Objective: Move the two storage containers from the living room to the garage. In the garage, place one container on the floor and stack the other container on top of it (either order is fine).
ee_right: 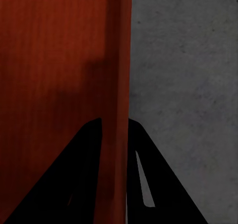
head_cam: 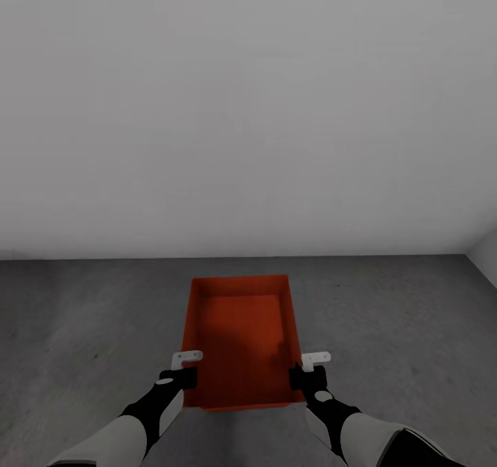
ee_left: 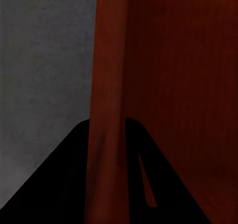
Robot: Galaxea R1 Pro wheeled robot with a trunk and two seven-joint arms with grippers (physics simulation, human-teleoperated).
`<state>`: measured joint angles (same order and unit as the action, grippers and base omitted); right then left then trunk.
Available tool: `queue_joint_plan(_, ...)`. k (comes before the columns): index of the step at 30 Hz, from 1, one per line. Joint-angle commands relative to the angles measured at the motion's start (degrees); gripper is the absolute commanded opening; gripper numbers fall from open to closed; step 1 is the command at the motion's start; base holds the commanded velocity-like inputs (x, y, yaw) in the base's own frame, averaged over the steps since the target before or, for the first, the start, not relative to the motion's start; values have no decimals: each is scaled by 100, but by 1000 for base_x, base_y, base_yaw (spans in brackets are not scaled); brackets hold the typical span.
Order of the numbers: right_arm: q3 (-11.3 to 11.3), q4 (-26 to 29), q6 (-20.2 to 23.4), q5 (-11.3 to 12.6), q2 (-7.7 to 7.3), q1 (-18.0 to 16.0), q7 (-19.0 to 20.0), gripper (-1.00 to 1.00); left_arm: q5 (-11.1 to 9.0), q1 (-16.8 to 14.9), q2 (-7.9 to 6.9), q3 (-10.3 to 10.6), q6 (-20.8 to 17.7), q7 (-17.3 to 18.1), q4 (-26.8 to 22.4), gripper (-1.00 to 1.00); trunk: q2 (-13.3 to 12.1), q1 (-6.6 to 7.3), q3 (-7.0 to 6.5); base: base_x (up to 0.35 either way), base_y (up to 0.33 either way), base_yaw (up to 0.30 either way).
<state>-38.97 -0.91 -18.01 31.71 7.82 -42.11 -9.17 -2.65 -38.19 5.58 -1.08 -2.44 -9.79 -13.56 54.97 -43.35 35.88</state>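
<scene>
Both fingers, left (head_cam: 185, 369) and right (head_cam: 309, 370), pinched the bin (head_cam: 241, 339) walls at 9 and 3 o'clock; uneven release risked tilting it onto the floor (head_cam: 83, 329).

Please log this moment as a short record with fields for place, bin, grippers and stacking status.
place: grey concrete floor before a plain white wall
bin: one orange-red open-top bin, nothing inside
left gripper: jaws straddle the bin's left wall, one each side
right gripper: jaws straddle the right wall likewise
bin height: cannot tell whether it rests on the floor
stacking: no second bin under or on it
</scene>
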Motion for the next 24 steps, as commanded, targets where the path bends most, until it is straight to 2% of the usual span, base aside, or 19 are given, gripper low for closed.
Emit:
queue_joint_plan(1,205,-12,0,10,1,1,-15,-100,19,-4,-224,-147,68,-40,-42,-100,4,0,5,0,0,0)
queue_joint_plan(20,205,-14,0,10,2,1,-15,-100,-24,-4,-216,-148,68,-49,-42,-100,4,0,5,-52,0,0)
queue_joint_plan(24,205,-11,0,10,4,1,-15,-100,-25,-4,-216,-147,68,-47,-42,-100,4,0,5,-1,0,131)
